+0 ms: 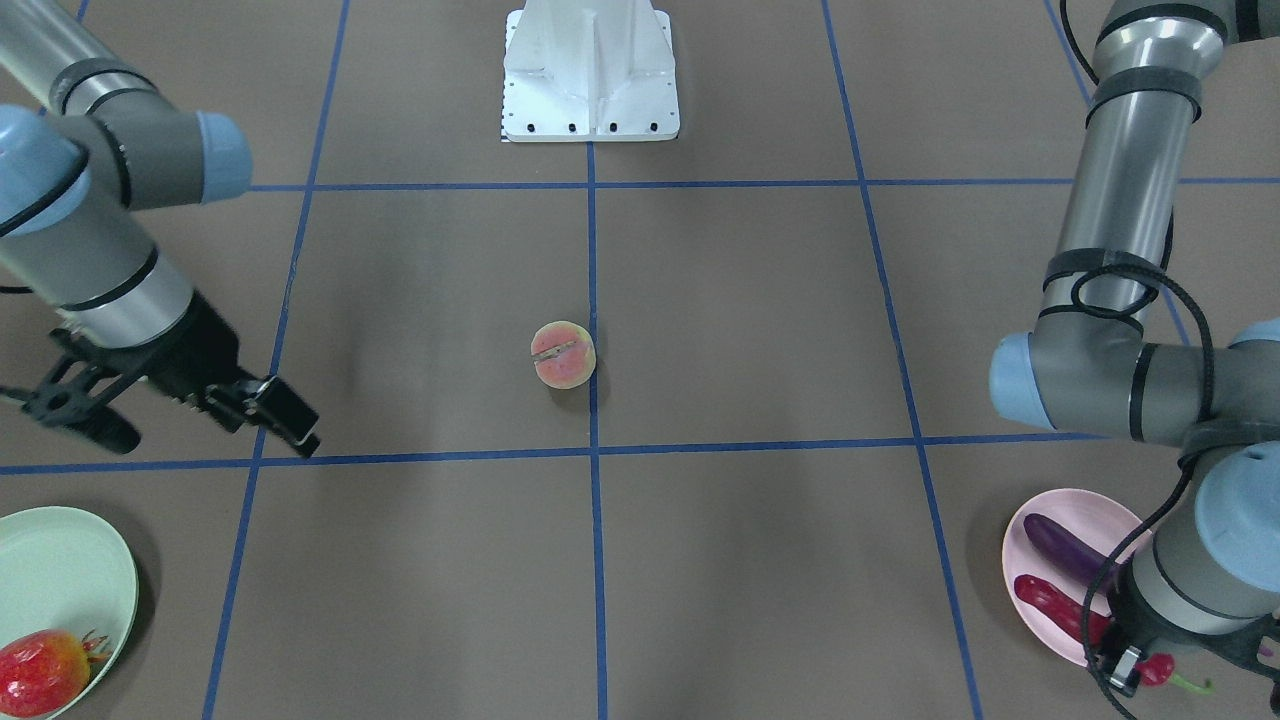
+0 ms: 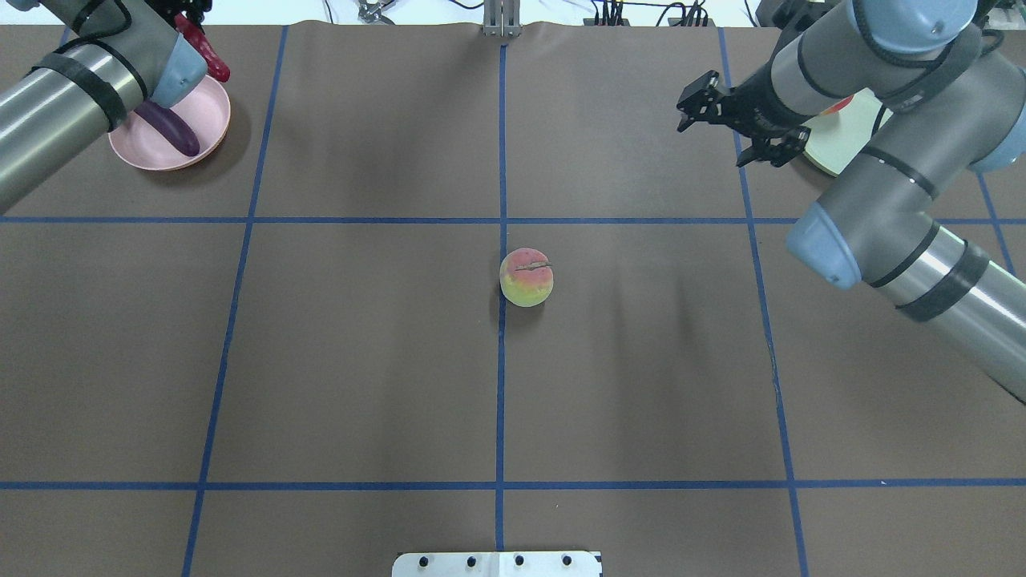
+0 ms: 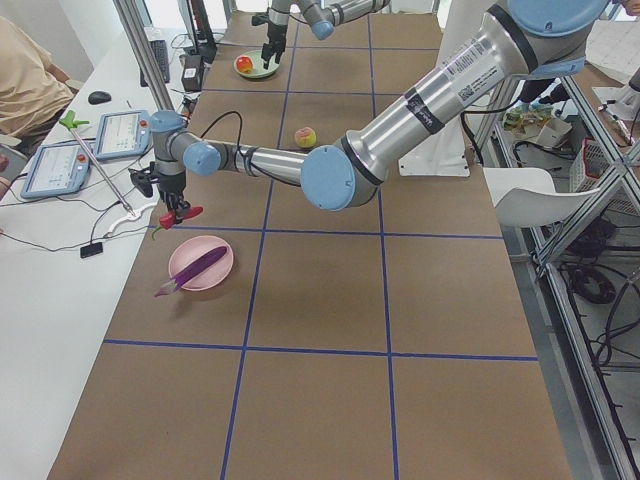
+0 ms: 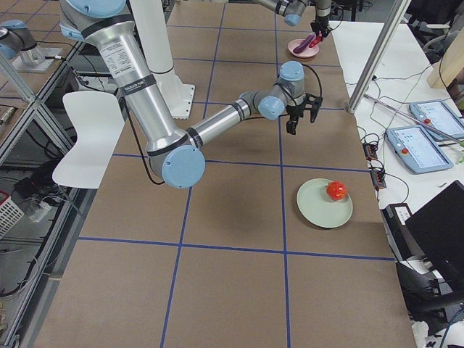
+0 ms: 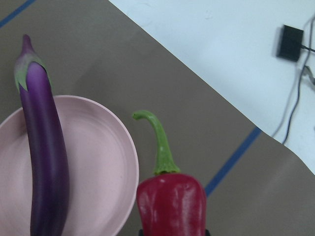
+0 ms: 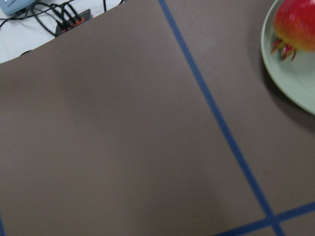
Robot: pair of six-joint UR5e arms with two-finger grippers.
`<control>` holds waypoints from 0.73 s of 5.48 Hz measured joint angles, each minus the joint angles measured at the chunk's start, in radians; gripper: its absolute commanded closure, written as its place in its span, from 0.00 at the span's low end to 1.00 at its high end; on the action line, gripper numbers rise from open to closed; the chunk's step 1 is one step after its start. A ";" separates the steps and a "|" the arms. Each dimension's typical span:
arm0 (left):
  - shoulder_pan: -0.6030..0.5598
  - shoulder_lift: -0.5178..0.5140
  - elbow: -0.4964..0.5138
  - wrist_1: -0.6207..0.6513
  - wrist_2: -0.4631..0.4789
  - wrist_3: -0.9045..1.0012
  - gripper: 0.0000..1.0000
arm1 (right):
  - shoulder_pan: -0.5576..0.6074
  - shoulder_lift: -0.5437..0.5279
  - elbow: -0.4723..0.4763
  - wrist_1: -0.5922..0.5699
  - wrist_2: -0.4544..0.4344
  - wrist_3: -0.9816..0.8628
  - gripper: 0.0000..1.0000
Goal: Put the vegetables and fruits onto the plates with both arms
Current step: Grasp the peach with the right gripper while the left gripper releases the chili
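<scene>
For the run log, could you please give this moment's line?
left gripper: holding chili pepper | right gripper: open | eggplant: on pink plate | peach: mid-table

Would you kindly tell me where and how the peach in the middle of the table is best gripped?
Grip the peach across its widest middle, coming straight down from above: it is round and sits alone on the table, with every side free.

eggplant (image 3: 200, 265) on pink plate (image 3: 195, 248), chili (image 3: 183, 214) held nearby
</scene>
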 measured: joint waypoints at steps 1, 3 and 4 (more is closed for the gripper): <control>-0.007 0.001 0.073 -0.069 0.014 -0.007 0.01 | -0.093 0.011 0.088 -0.050 -0.023 0.110 0.00; -0.020 0.009 0.099 -0.119 0.014 0.031 0.00 | -0.245 0.035 0.131 -0.071 -0.119 0.226 0.00; -0.039 0.011 0.049 -0.091 -0.023 0.041 0.00 | -0.308 0.053 0.120 -0.073 -0.180 0.269 0.00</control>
